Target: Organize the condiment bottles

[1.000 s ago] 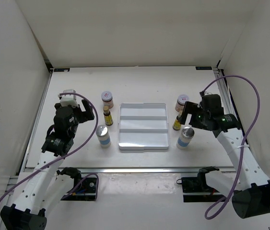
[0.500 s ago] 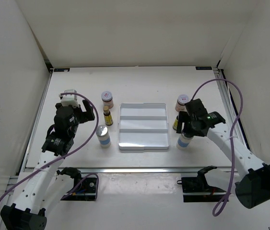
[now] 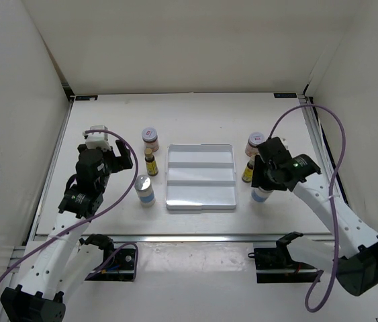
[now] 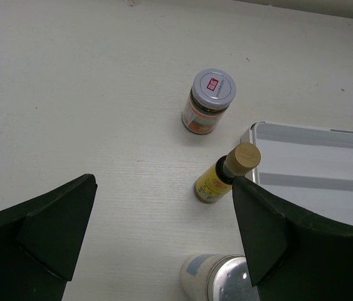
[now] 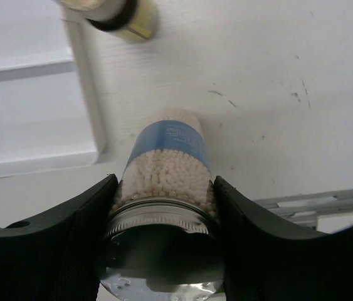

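The white surface (image 3: 108,121) carried a ridged white tray (image 3: 201,176) at its middle; nothing lay in the tray, so by my reading the sorting had barely begun and all six bottles were left to place. The left claw (image 4: 163,238) hung wide and held nothing, near the left trio. The right claw (image 5: 163,232) was closed on the right silver-capped bottle (image 5: 167,163), fingers pressed to both sides below its cap; that bottle hung just right of the tray's near corner, just lifted. Left of the tray stood the left silver-capped bottle (image 3: 144,190) nearest, the left amber bottle (image 3: 151,163) behind it, the left pink-lidded jar (image 3: 150,137) farthest. At the right stood the right pink-lidded jar (image 3: 254,143) and the right amber bottle (image 3: 248,172).
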`<state>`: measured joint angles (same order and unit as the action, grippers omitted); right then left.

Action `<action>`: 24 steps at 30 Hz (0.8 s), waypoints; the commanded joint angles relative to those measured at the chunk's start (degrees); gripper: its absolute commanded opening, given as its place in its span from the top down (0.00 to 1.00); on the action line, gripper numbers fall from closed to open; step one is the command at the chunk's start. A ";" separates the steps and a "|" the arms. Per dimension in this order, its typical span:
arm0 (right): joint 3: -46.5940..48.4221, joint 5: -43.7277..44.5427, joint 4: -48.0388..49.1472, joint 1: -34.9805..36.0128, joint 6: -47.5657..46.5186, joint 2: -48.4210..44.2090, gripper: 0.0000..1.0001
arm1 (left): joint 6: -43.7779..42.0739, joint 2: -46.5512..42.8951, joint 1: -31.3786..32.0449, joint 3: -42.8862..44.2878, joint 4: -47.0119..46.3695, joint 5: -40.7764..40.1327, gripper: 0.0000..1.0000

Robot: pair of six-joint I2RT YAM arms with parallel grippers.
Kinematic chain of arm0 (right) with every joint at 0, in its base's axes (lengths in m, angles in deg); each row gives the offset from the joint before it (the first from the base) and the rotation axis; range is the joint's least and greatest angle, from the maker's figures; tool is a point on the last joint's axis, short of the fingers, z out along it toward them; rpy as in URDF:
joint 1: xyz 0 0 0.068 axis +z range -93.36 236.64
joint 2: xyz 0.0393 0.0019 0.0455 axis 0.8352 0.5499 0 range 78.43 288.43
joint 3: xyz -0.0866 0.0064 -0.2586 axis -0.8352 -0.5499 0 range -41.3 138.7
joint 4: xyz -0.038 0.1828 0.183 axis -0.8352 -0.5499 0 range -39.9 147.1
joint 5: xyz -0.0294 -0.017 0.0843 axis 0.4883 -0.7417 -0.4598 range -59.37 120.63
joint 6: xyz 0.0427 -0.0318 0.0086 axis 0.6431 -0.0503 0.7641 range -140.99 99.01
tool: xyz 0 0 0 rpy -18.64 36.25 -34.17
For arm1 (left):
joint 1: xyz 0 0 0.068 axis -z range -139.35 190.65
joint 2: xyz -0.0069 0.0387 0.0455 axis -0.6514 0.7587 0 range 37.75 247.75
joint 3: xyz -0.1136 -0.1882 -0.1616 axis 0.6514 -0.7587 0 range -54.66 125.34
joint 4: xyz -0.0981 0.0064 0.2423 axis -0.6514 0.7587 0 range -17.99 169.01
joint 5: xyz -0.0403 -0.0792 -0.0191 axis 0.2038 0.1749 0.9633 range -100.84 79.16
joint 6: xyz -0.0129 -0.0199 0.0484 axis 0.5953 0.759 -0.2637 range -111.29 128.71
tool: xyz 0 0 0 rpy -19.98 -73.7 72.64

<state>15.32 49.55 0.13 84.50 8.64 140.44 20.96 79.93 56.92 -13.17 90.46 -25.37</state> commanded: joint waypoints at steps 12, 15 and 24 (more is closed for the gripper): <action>12.29 2.26 11.00 17.49 -0.54 10.48 1.00 | -0.91 -0.60 0.25 0.16 0.35 0.81 0.00; 11.06 2.26 13.10 18.29 -0.54 14.70 1.00 | -0.91 -0.60 0.25 0.16 0.35 0.81 0.00; 8.68 1.12 15.40 18.29 -0.01 19.81 0.49 | 1.63 -0.60 0.25 0.16 1.40 3.27 0.00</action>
<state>23.69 49.94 12.52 102.53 8.44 160.90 21.02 79.93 56.92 -13.17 90.60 -24.06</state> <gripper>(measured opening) 0.638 1.000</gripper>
